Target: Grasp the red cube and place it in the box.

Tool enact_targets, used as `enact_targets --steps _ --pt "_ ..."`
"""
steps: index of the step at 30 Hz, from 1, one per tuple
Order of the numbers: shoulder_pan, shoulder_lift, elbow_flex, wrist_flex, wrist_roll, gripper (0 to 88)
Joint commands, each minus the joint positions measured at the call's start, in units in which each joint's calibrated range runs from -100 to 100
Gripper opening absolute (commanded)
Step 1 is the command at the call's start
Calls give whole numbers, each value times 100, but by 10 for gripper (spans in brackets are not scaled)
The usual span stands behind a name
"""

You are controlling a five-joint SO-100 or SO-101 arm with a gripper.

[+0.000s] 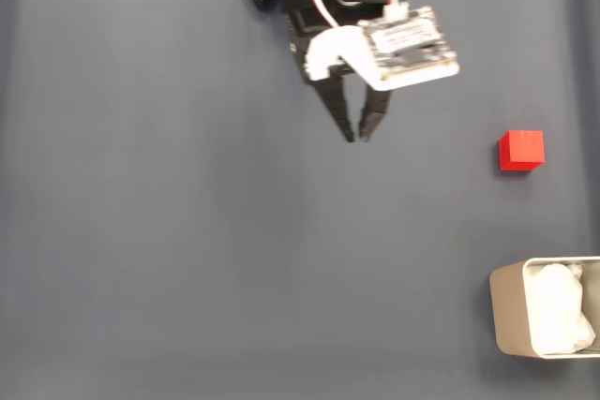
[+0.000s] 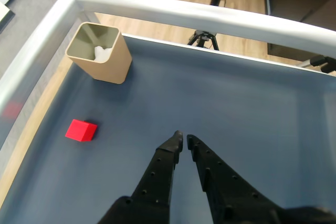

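In the fixed view my black two-finger gripper hangs empty, tips nearly pressed together, well left of the small matte red cube. In the wrist view the cube lies near the beige thin-walled box. I judge the reach not begun: spread, then swing over.

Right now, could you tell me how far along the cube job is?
Nothing looks done yet: the red cube sits on the mat, apart from the box. The pincer hangs nearly closed and empty, away from both. Grasping, carrying and dropping it in the box all remain.
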Motion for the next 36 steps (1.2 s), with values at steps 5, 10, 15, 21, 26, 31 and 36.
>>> enact_targets --steps 5,10,15,21,26,31,36 --pt "-695 91 -380 -173 59 0" --pt "-1142 143 -370 -173 44 0" --pt "-1504 178 -288 -181 29 0" --pt "-1895 230 -78 -320 24 0" --pt "-2179 264 195 -542 49 2" --pt "-2420 368 369 -787 127 21" --pt "-2612 619 433 -1033 132 30"
